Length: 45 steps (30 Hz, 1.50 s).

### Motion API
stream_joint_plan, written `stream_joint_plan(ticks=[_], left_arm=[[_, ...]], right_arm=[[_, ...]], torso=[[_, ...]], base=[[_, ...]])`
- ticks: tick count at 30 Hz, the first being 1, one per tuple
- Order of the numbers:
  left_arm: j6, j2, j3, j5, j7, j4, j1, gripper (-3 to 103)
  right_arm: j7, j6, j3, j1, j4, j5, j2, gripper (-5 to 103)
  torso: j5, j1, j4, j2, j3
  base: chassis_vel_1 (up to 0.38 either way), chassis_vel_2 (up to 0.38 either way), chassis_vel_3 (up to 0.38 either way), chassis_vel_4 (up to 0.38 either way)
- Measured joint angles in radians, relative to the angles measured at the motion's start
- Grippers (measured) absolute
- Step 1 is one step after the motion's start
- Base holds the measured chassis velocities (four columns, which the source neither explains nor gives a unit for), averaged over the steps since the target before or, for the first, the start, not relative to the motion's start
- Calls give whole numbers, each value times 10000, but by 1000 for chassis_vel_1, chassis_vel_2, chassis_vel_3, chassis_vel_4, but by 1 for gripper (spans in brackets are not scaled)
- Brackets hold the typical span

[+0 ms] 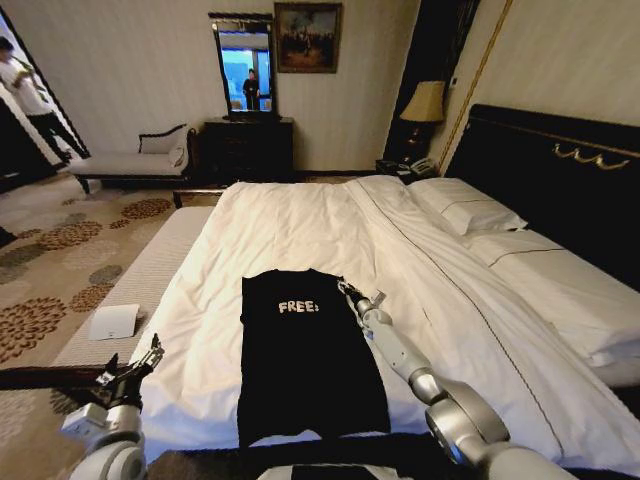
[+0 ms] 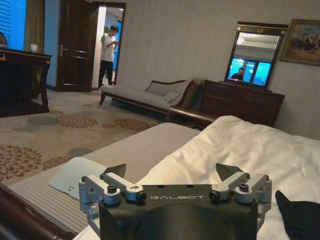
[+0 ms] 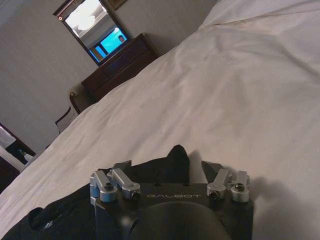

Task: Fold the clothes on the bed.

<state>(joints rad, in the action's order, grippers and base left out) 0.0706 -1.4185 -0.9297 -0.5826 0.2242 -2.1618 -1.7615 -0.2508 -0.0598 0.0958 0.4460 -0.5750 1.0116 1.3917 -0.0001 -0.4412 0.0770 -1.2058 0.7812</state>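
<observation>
The black T-shirt, the clothes point(image 1: 305, 355), lies flat on the white bed point(image 1: 300, 225) at its full body width with its white "FREE!" lettering up. My right gripper point(image 1: 347, 290) is at the shirt's far right corner. In the right wrist view it point(image 3: 166, 169) is open, with a peak of black fabric point(image 3: 176, 157) standing between its fingers. My left gripper point(image 1: 152, 352) hovers open by the bed's left edge, apart from the shirt. Its wrist view shows nothing between the left gripper's point(image 2: 173, 172) fingers, and a corner of the shirt point(image 2: 300, 217) to one side.
A grey padded bench point(image 1: 130, 285) runs along the bed's left side with a white card point(image 1: 115, 321) on it. Pillows point(image 1: 465, 205) and the dark headboard point(image 1: 560, 165) are on the right. A chaise lounge point(image 1: 130, 160) and a dresser point(image 1: 248, 145) stand against the far wall.
</observation>
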Motion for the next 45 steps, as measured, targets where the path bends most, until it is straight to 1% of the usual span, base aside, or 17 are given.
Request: stream_joint_plan(ticks=[3,4,6,10,13,16,19,20,21,23,24,28,29,33,36,43,45], left_arm=[[0,21,-9,0,1,30,25,100],[-3,47,-21,-6,3,86,51,100],[-10,52,-24,-10,3,115,56,100],[-72,54,-26,-19,2,220,60,100],[-93,60,-21,-24,0,258,64,100],[-98,90,-16,-25,0,318,108,100],[-98,102,-16,-25,0,318,113,100],[-98,124,-23,-45,0,317,121,100],[-83,206,-52,-168,9,436,247,100],[403,381,-60,-1127,250,196,365,100],[403,381,-60,-1127,250,196,365,100],[1647,1489,-73,-3835,1115,-177,1240,100],[1647,1489,-73,-3835,1115,-177,1240,100],[2022,2889,899,-4179,1211,1350,2779,100],[2117,3229,1644,-4206,1183,2361,3781,100],[2208,3341,3558,-4616,867,5231,6636,100],[2085,3326,4251,-4900,465,6300,7583,100]], right_arm=[[-46,-36,39,-82,157,-56,70,78],[-69,-78,93,-167,306,-131,144,70],[-70,-96,117,-197,353,-161,172,70],[-75,-210,227,-306,558,-320,254,47],[-111,-251,281,-343,645,-410,268,42],[-240,-284,408,-412,777,-548,314,26],[-267,-302,436,-425,791,-578,330,21],[-315,-346,473,-452,819,-628,359,15],[-383,-532,574,-541,927,-712,408,2],[-390,-624,587,-558,910,-719,412,1],[-390,-624,587,-558,910,-719,412,1],[-319,-756,533,-446,590,-689,334,0],[-319,-756,533,-446,590,-689,334,0],[86,-1294,485,-210,313,-702,333,0],[277,-1440,413,-55,88,-721,352,0],[589,-1570,195,249,-394,-829,308,0],[708,-1664,223,284,-414,-903,317,0]], torso=[[0,0,0,0,0],[1,0,0,0,0],[1,-1,0,1,0],[1,0,0,0,0],[0,0,0,0,0],[0,0,1,0,0],[1,0,1,1,0],[1,0,0,0,0],[0,0,0,0,0],[-4,0,-3,1,1],[-4,0,-3,1,1],[2,0,-1,0,-1],[2,0,-1,0,-1],[-2,-1,0,0,0],[-1,-1,-2,1,1],[-2,-2,5,1,2],[1,-4,-1,1,2]], base=[[0,0,0,0],[0,0,0,0],[0,0,0,0],[0,0,0,0],[0,0,0,0],[0,0,0,0],[0,0,0,0],[0,0,0,0],[0,0,0,0],[0,0,0,0],[0,0,0,0],[0,0,0,0],[0,0,0,0],[0,0,0,0],[0,0,0,0],[0,0,0,0],[0,0,0,0]])
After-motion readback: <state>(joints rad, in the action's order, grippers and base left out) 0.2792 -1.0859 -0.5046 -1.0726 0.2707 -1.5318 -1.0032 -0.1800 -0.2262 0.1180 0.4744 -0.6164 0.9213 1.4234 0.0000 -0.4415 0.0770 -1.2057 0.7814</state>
